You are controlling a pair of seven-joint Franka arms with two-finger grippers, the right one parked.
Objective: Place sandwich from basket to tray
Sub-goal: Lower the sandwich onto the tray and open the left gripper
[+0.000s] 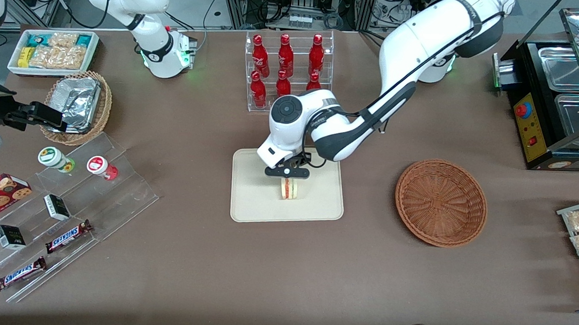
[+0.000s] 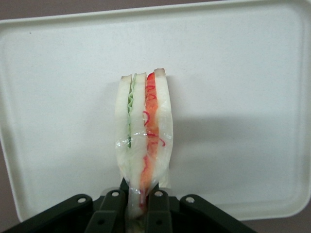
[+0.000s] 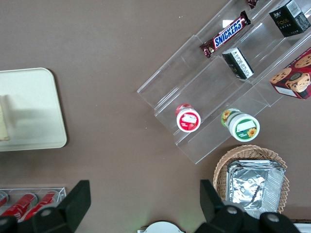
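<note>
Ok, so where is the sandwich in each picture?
Front view: the sandwich stands on the tray, gripped by the end effector.
Left wrist view: sandwich pinched upright over the tray.
Right wrist view: only a pale sliver at the picture's edge.
Shared landmark: the cream tray.

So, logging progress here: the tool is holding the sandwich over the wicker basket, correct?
Not quite. The tool is holding the sandwich, but over the tray, not the basket, which lies toward the working arm's end of the table. The front view shows this.
</note>
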